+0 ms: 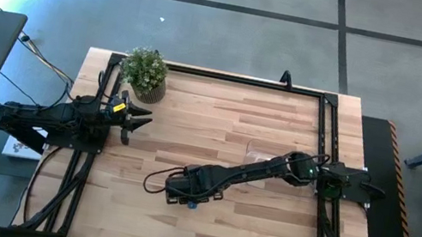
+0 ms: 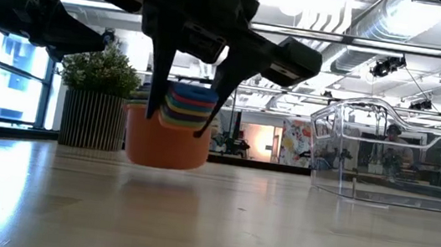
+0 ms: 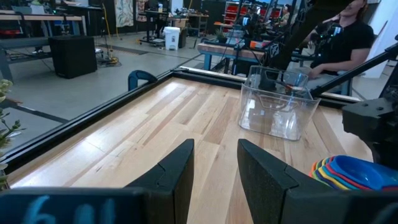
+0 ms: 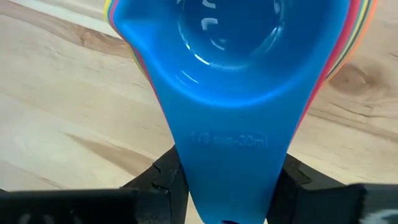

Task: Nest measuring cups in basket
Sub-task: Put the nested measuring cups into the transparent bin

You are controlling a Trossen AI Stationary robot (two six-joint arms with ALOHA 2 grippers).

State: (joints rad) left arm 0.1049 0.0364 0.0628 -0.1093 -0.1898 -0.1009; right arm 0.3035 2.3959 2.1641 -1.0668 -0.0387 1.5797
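Observation:
The measuring cups are nested in one stack: a salmon bowl outermost, coloured rims above it, a blue cup on top. My right gripper reaches to the table's middle near side and is shut on the stack. The clear basket stands on its base toward the right, apart from the stack; it is faint in the high view. My left gripper is open and touches nothing. It hovers at the table's left side beside the plant. My right gripper pinches the stacked flat handles between its two fingers, with the blue cup's handle on top. The fingers come from above, pointing down. The bowls sit level just above the wood or on it; which, I cannot tell.
A potted green plant stands at the table's far left corner. A black rail frame runs round the table's edges. Bare wood lies between the stack and the basket. A person sits beyond the far right edge.

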